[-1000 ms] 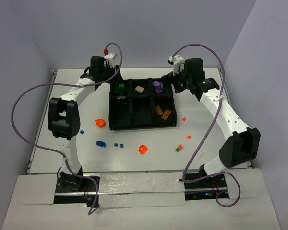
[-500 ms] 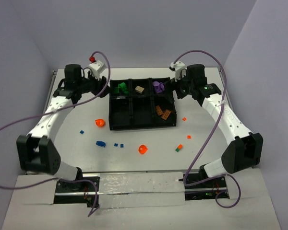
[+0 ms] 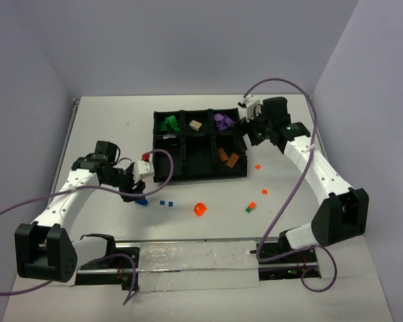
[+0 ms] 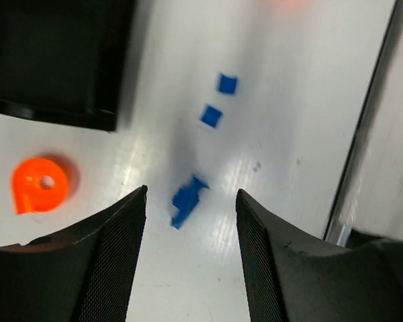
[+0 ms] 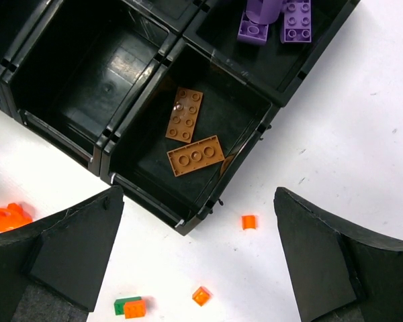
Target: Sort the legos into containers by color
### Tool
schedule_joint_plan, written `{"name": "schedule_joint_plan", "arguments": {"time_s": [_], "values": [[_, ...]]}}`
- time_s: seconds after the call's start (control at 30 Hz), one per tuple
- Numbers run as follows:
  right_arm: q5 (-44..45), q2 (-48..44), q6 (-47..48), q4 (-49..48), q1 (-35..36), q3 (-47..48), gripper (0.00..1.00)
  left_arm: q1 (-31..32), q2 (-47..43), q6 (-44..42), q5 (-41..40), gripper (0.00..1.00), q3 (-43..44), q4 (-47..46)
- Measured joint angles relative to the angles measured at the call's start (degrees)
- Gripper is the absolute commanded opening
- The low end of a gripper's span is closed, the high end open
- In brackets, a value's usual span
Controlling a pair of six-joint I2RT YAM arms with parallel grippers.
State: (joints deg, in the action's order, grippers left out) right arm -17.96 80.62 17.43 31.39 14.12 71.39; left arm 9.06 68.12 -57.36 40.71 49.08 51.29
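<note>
Moved: left arm (image 3: 62,200) swung near, over blue lego (image 4: 187,200).
Left fingers (image 4: 111,258): spread, empty.
Right fingers (image 5: 64,251): spread, empty.
Tip: centre, then pinch.

My tray (image 5: 104,151) is black; in it sit green bricks (image 3: 168,123), a tan brick (image 3: 195,125), purple bricks (image 5: 269,17) and brown plates (image 5: 195,155); on my white table (image 3: 107,127) lie a blue piece (image 4: 187,199), two blue squares (image 4: 227,84), an orange round piece (image 4: 39,191) and small orange bits (image 5: 248,222); my left gripper (image 4: 191,193) has black pads (image 4: 111,261) with a fine cross-hatched grain; my arms (image 3: 319,171) are white with black joints, their cables (image 3: 280,81) purple.
</note>
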Motion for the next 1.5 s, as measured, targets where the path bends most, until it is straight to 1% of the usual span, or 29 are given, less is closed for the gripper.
{"name": "schedule_joint_plan", "arguments": {"time_s": [0.1, 0.4, 0.67, 0.83, 0.97, 1.0, 1.13, 1.3, 1.37, 1.43, 1.47, 1.5], "values": [[-0.3, -0.59, 0.51, 0.13, -0.3, -0.72, 1.0, 0.0, -0.45, -4.75, -1.61, 0.62, -2.05, 2.55], [-0.76, -2.64, 1.76, 1.15, -1.06, -3.51, 1.0, 0.0, -0.19, -9.87, -7.21, 0.61, -6.87, -0.73], [-0.78, -2.87, 2.19, 1.65, -1.58, -4.25, 1.0, 0.0, 3.19, -12.05, -7.68, 0.6, -7.29, -4.87], [-0.78, -2.89, 2.62, 1.85, -1.79, -4.3, 1.0, 0.52, 4.25, -13.9, -7.43, 0.56, -9.05, -7.6], [-0.82, -2.89, 3.04, 2.17, -1.81, -4.3, 1.0, 0.76, 5.35, -16.22, -7.26, 0.45, -10.24, -7.76], [-0.84, -2.89, 3.06, 2.22, -1.81, -4.32, 1.0, 0.76, 5.52, -16.88, -7.24, 0.41, -10.57, -7.74], [-1.05, -2.92, 3.14, 2.36, -1.99, -4.34, 1.0, 0.76, 5.85, -18.72, -7.26, 0.28, -11.88, -7.63], [-1.21, -2.93, 3.28, 2.41, -2.13, -4.36, 1.0, 0.76, 6.1, -19.68, -7.24, 0.19, -12.13, -7.58], [-1.22, -2.93, 3.28, 2.46, -2.15, -4.35, 1.0, 0.76, 6.1, -19.78, -7.24, 0.13, -12.13, -7.57], [-1.23, -2.93, 3.3, 2.56, -2.16, -4.34, 1.0, 0.76, 6.1, -19.83, -7.22, 0.04, -12.07, -7.29], [-1.25, -2.93, 3.32, 2.59, -2.17, -4.34, 1.0, 0.76, 6.07, -19.74, -7.16, 0.01, -11.75, -6.64], [-1.26, -2.93, 3.36, 2.61, -2.18, -4.34, 1.0, 0.76, 6.04, -19.57, -6.99, 0.0, -11.23, -5.82]]}}
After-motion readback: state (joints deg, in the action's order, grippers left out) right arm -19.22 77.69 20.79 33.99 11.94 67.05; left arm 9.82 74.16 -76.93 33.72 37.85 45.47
